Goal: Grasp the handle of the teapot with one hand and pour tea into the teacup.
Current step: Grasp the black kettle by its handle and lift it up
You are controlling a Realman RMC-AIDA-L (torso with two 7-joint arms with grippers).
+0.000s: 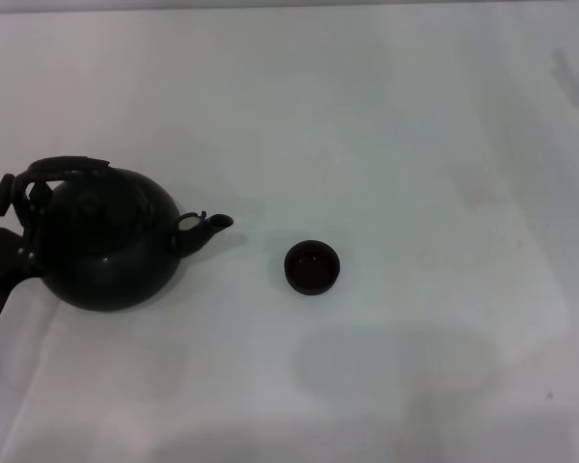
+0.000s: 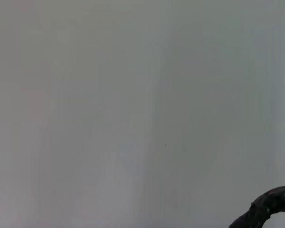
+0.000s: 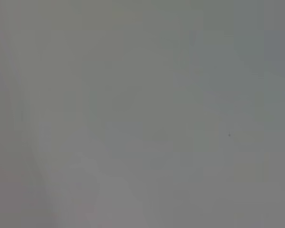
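The black teapot (image 1: 106,241) stands at the left of the white table in the head view, lid on, with its short spout (image 1: 210,225) pointing right toward the teacup. Its arched handle (image 1: 66,167) curves over the top. The small dark teacup (image 1: 312,267) stands upright on the table, a short gap to the right of the spout. My left gripper (image 1: 8,193) is at the far left edge, right against the handle's left end, partly cut off by the edge of the view. A dark curved piece, likely the handle (image 2: 268,206), shows in the left wrist view. My right gripper is out of view.
The white table (image 1: 415,145) stretches to the right and far side of the cup with nothing on it. The right wrist view shows only a plain grey surface (image 3: 142,114).
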